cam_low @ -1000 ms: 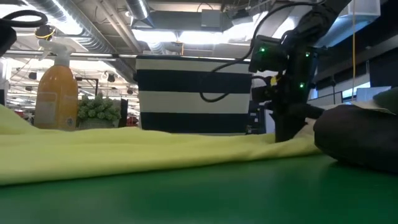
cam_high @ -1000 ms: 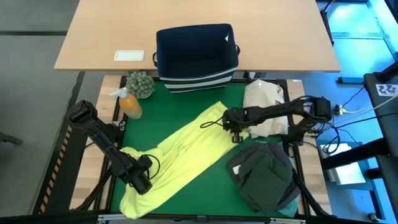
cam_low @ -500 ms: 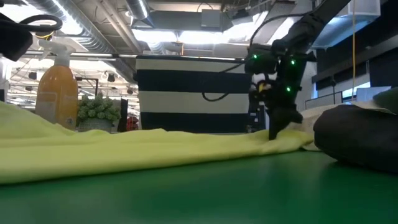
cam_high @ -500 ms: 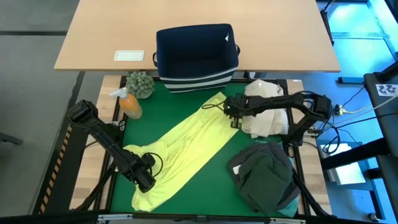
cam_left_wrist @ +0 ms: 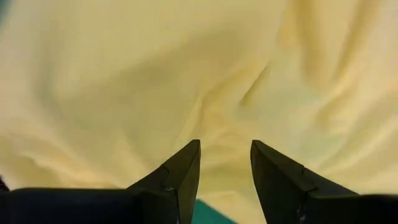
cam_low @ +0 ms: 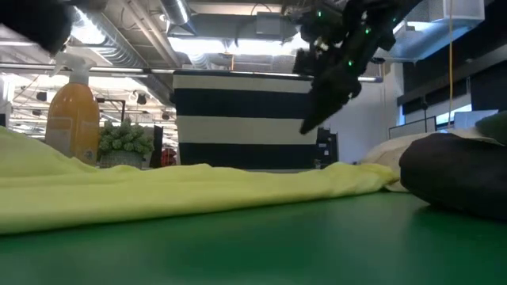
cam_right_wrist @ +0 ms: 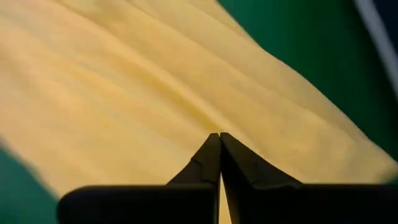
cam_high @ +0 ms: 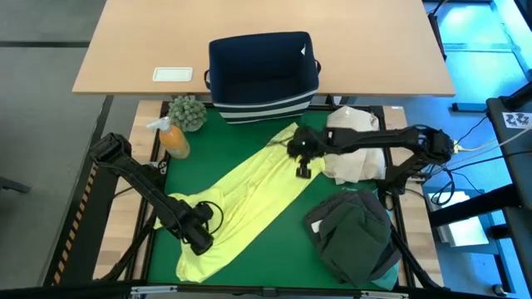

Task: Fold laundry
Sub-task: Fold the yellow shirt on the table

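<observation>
The bright yellow-green shirt (cam_high: 249,195) lies stretched out diagonally on the green mat (cam_high: 241,145), from the near left to the far right. Its far-right end (cam_low: 356,176) rests flat on the mat. My right gripper (cam_high: 302,172) hangs shut above that end, clear of the cloth (cam_low: 305,128), pointing slantwise down. My left gripper (cam_high: 202,241) points straight down over the shirt's near-left end. Its fingers are open (cam_left_wrist: 224,149), with creased yellow cloth (cam_left_wrist: 186,74) and a bit of green mat showing beyond and between them. A heap of dark garments (cam_high: 353,237) lies at the near right.
A navy bin with a striped base (cam_high: 263,75) stands at the mat's far edge. An orange spray bottle (cam_high: 173,139) and a small plant (cam_high: 189,112) stand at the far left. A cream cloth bundle (cam_high: 353,149) lies at the far right, beside the right arm.
My right gripper first drew the shirt's far-right end toward the far edge, then rose clear of it, staying shut and tipping; that end now lies on the mat. The shirt is about as long and wide as before. My left gripper has drifted slightly right and up.
</observation>
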### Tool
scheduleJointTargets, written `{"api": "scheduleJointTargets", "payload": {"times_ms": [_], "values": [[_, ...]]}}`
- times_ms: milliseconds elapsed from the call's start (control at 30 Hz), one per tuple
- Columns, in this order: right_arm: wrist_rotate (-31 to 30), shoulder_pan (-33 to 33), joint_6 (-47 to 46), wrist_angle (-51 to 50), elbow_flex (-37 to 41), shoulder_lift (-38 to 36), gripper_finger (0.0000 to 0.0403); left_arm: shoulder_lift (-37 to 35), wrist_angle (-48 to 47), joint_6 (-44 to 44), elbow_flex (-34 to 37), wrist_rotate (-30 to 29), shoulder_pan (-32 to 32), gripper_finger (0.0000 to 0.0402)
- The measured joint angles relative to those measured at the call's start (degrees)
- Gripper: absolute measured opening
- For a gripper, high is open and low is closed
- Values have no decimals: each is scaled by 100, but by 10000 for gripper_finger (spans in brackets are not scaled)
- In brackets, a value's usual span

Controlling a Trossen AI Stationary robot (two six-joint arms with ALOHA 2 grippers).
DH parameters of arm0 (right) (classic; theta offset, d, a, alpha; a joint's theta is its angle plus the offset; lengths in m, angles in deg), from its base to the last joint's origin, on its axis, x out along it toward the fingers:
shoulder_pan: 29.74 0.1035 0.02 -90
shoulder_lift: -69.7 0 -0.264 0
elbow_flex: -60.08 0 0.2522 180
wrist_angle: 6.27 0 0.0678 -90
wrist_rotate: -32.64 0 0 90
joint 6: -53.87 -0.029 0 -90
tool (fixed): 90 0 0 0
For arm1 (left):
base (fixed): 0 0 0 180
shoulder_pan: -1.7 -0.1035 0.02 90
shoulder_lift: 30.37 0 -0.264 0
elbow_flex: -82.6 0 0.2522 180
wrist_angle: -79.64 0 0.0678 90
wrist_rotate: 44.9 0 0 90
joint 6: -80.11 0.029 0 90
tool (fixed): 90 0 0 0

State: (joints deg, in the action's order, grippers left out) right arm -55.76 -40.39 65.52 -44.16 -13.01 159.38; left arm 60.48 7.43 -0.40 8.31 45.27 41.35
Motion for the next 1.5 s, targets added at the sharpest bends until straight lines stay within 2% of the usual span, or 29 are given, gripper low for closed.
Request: {"api": "scheduleJointTargets", "payload": {"times_ms": [200,300,400,567,800,1033,1233,1500], "values": [[156,958,-121,467,-4,79,10,0,-918,302,-780,-1150,-2,136],[164,1404,-136,495,-2,135,10,0,-1389,322,-908,-1744,-2,136],[162,1754,-355,462,39,170,10,-2,-1743,320,-864,-1895,-22,136],[126,2075,-655,672,346,225,10,-4,-1684,429,-497,-1890,-168,136],[44,1952,-965,1117,1033,230,10,0,-1552,875,285,-1476,-462,112],[-413,1346,-1066,1205,1386,230,10,0,-1318,711,1059,-322,-871,92],[-629,647,-1140,1187,1456,230,10,0,-108,665,1391,462,-1062,89],[-617,-154,-985,1187,1456,230,10,-11,1634,565,1318,541,-931,89]]}}
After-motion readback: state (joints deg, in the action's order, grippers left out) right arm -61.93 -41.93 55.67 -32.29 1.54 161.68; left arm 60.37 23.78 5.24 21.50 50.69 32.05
